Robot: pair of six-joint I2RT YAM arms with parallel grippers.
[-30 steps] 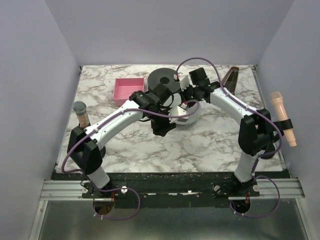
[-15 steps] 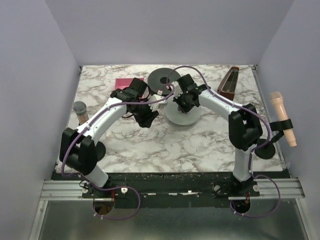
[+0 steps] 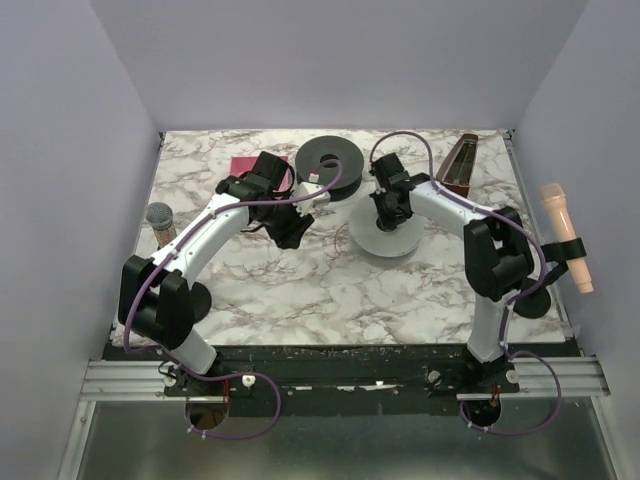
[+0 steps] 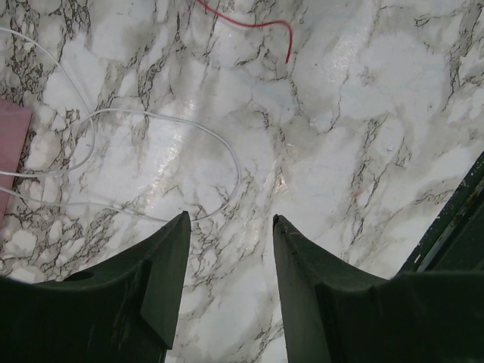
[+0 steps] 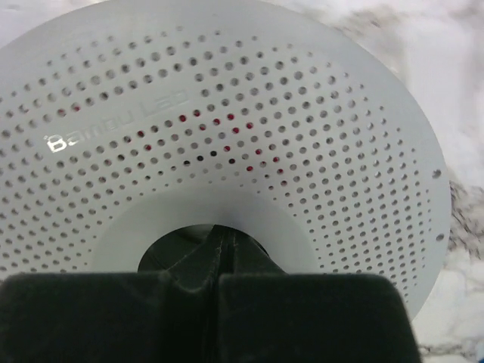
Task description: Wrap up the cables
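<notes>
Marble-patterned surface is carrying two spools, and both arms are reaching over its far half. The left tool is hanging over bare marble with its two dark fingers standing apart and nothing between them. A thin red wire is lying in a loose curve on the marble ahead of those fingers, well apart from them and running out of the top edge of the left wrist view. A thin white cord is lying in wide loops between the red wire and the left tool, touching neither finger. A strip of a pink tray is showing at the left edge of that view; from above, the tray is sitting mostly hidden behind the left arm. The right tool is pointing down at a white perforated spool, with its fingers pressed together and their tips sitting at the spool's dark centre hole; whether they are touching the hub cannot be told. Red is showing through several holes of the spool's upper disc. A dark grey spool is lying flat just behind, between the two arms. A brown wedge-shaped object is standing near the far right corner.
</notes>
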